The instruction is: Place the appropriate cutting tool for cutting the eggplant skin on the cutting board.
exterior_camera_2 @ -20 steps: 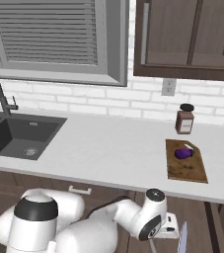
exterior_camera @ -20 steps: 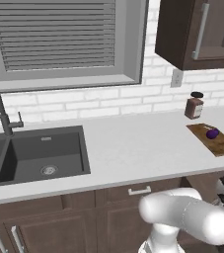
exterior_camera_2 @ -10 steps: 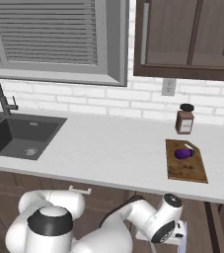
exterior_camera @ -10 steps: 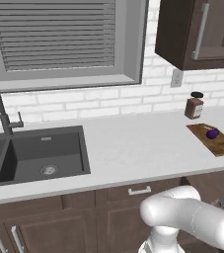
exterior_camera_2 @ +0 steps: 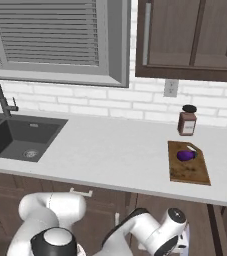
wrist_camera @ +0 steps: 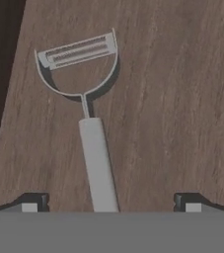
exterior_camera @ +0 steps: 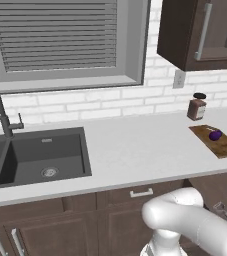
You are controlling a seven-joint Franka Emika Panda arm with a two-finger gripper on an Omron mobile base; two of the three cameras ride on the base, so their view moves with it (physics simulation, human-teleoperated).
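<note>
Y-peeler (wrist_camera: 86, 113) lies flat on dark wood, apparently a drawer floor, between the spread, empty fingertips (wrist_camera: 30, 203) of the gripper (wrist_camera: 111, 203). Since earlier, the arm reaches lower right; eggplant (exterior_camera_2: 185, 155) stays on cutting board (exterior_camera_2: 188, 171).

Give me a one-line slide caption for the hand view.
Open claw poised over a grey Y-shaped peeler lying flat on a brown wood-grain surface, its handle running between the two fingertips.

Counter (exterior_camera_2: 110, 155) w/ cutting board (exterior_camera_2: 187, 165), jar (exterior_camera_2: 187, 121)
</note>
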